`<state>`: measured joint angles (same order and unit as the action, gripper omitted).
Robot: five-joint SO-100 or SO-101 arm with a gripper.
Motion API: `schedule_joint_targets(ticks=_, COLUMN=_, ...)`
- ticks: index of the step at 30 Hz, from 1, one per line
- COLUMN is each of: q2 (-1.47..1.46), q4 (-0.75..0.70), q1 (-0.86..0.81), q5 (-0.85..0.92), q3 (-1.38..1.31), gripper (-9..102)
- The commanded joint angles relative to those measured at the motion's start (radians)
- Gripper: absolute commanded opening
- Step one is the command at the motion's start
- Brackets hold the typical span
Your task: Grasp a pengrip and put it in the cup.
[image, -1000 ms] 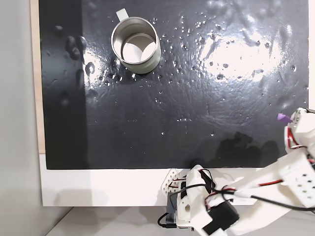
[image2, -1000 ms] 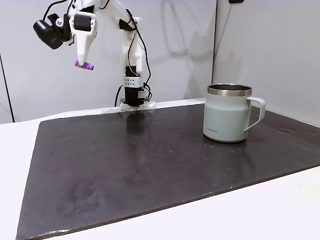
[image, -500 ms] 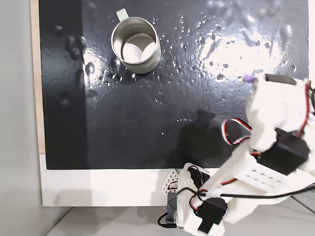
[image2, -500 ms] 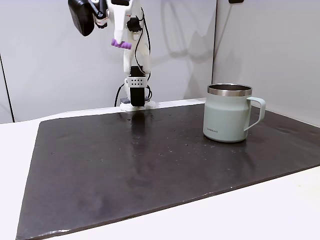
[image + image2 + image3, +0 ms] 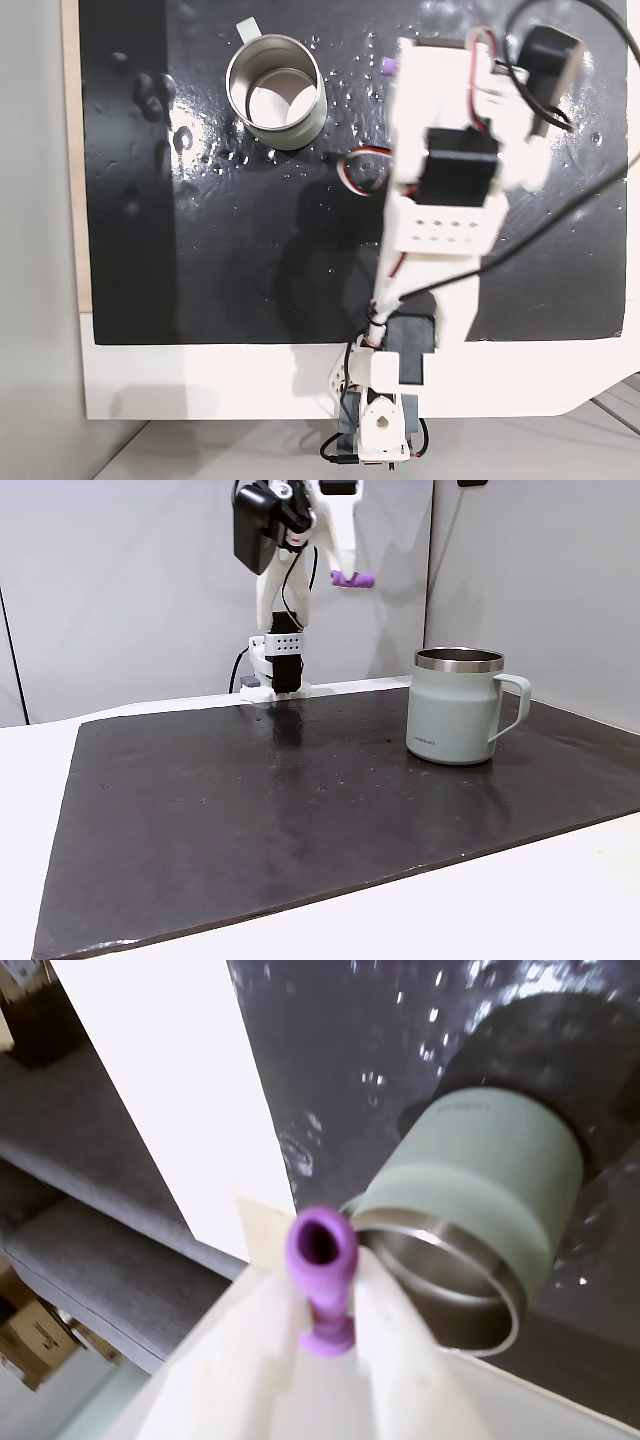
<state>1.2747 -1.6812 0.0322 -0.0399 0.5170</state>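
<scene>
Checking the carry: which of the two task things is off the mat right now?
The purple pengrip, pinched in the gripper high above the mat; the cup stands on it.

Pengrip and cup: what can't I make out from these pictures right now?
- Pengrip: in the top-down fixed view the arm covers all but its tip.
- Gripper: fingertips blurred in the wrist view, so their outline is unclear.
- Cup: its handle is hidden in the wrist view.

One pengrip (image 5: 320, 1260), one cup (image 5: 459, 706), one black mat (image 5: 300, 820).
</scene>
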Motion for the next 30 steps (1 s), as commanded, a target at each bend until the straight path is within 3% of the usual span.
schedule_joint_targets(ticks=1, q2=-0.032, q4=0.011, q1=0.083, q5=-0.034, q3=-0.101, gripper=0)
schedule_joint_targets(ticks=7, q2=-0.161, q4=0.026, q1=0.193, q5=-0.028, q3=-0.244, gripper=0)
schedule_joint_targets(ticks=20, q2=-0.184, q4=0.025, q1=0.345, q5=0.002, q3=-0.256, gripper=0)
schedule_joint_targets(ticks=25, q2=-0.169, q4=-0.005, q1=0.333, q5=0.021, q3=-0.249, gripper=22)
schedule_joint_targets(ticks=30, q2=-0.152, q4=-0.006, q1=0.327, q5=0.021, q3=-0.244, gripper=25)
